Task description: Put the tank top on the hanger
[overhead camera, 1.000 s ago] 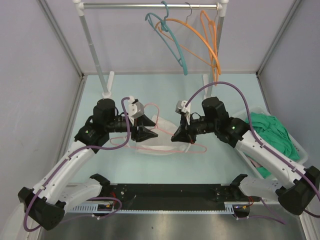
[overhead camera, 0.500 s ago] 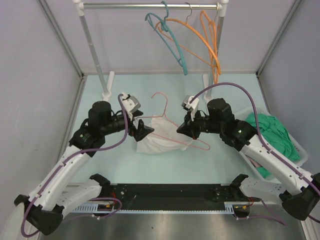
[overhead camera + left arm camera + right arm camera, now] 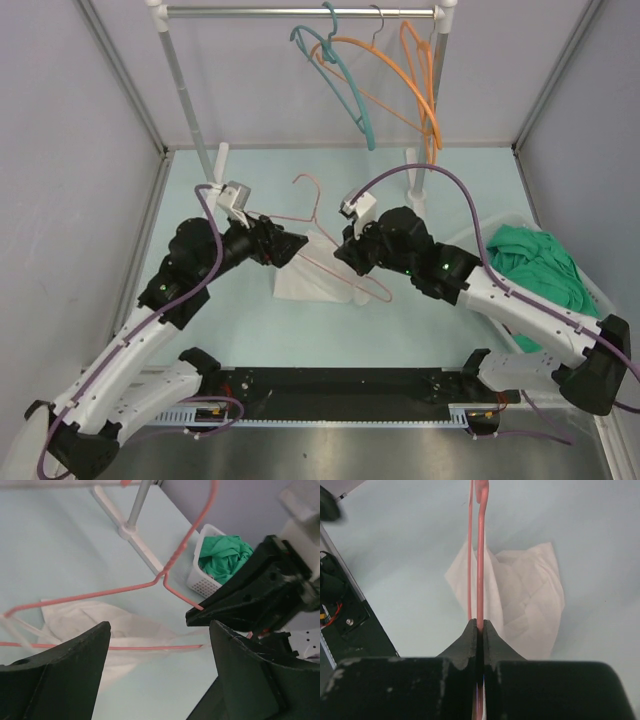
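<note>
We see the right gripper (image 3: 342,254) just right of centre in the top view. Its jaws are pressed shut on one thin rod of the pink hanger (image 3: 318,232). In the right wrist view the two fingers (image 3: 492,640) meet on that rod with no gap between them. The hanger is held tilted, with its hook towards the upper middle of the frame and one shoulder reaching down towards the lower right.

The left gripper (image 3: 293,246) comes in from the left of the frame, just beside the hanger's other shoulder. In the left wrist view its dark fingers (image 3: 60,675) stand wide apart and nothing is pinched between them. The hanger's bottom bar and the white cloth show through the gap.

The tank top (image 3: 305,282) lies crumpled on the desk (image 3: 250,325) a little below centre, under the hanger and between the two grippers. At the left edge of the left wrist view, narrow white straps run close to the hanger's end. We cannot tell whether they loop over it.

Along the top of the frame a rack rail (image 3: 260,12) carries a teal hanger (image 3: 350,95) and orange hangers (image 3: 425,85). At the right a white basket (image 3: 202,580) holds a green garment (image 3: 225,560).
</note>
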